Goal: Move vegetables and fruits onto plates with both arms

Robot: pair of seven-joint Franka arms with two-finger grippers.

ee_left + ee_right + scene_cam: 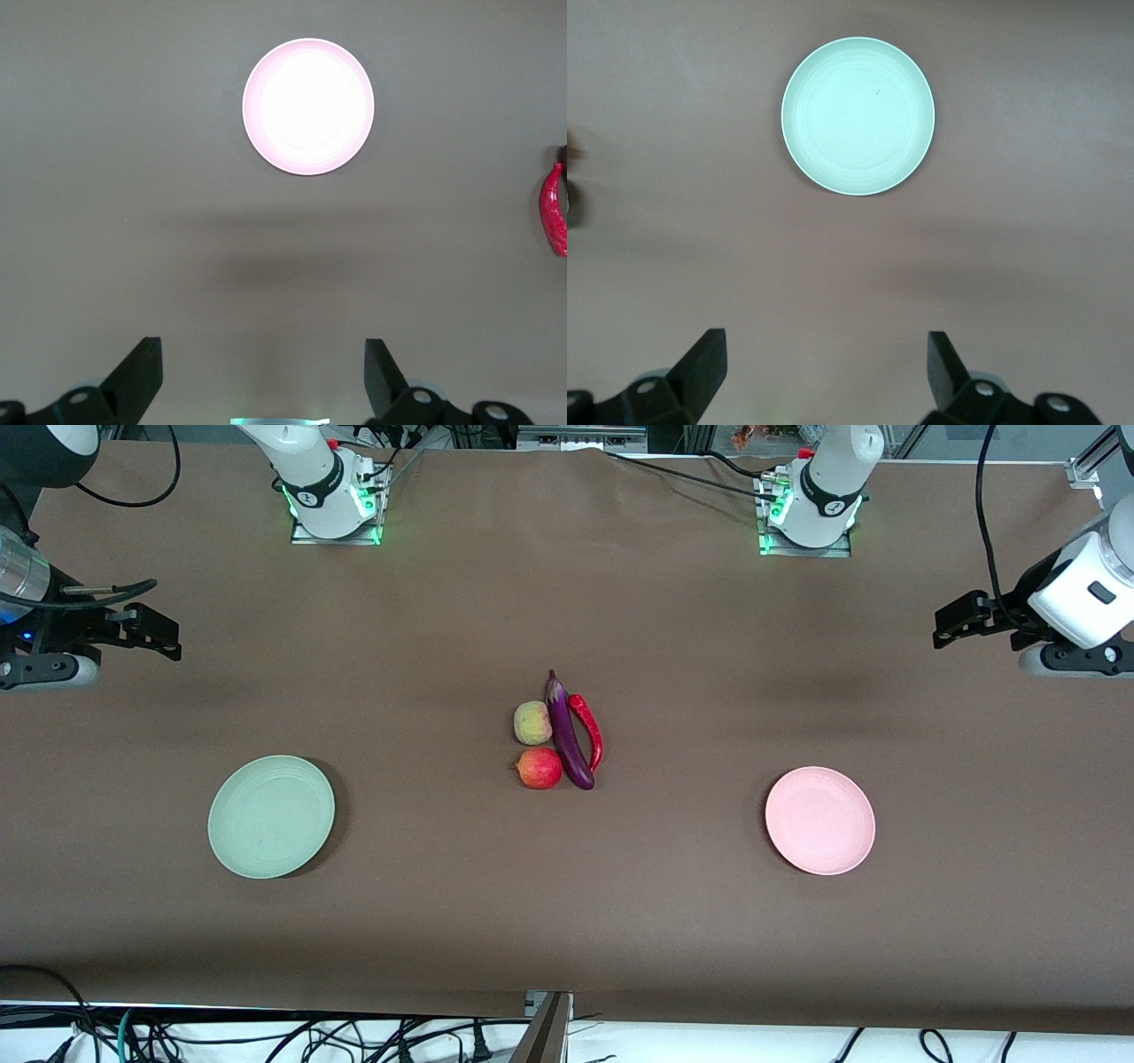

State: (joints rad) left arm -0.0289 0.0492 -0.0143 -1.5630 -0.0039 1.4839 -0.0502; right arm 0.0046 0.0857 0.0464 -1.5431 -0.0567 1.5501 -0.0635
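The vegetables and fruits lie bunched at the middle of the brown surface (567, 921): peach (532, 722) and red fruit (539, 768) touch the long eggplant (569, 735) on the side toward the right arm's end, and the chili pepper (589, 730) lies against it toward the left arm's end. We see the right claw (151, 629) over bare surface at its own end, fingers wide apart and holding nothing. The green plate (271, 816) and pink plate (819, 820) sit well apart, both bare. The left claw (961, 620) hangs over the surface at its end, also spread and holding nothing.

The left wrist view shows most of the chili pepper at the right edge and washes the pink plate nearly white. The right wrist view shows the green plate and, at the left edge, bits of the fruit and shadow.
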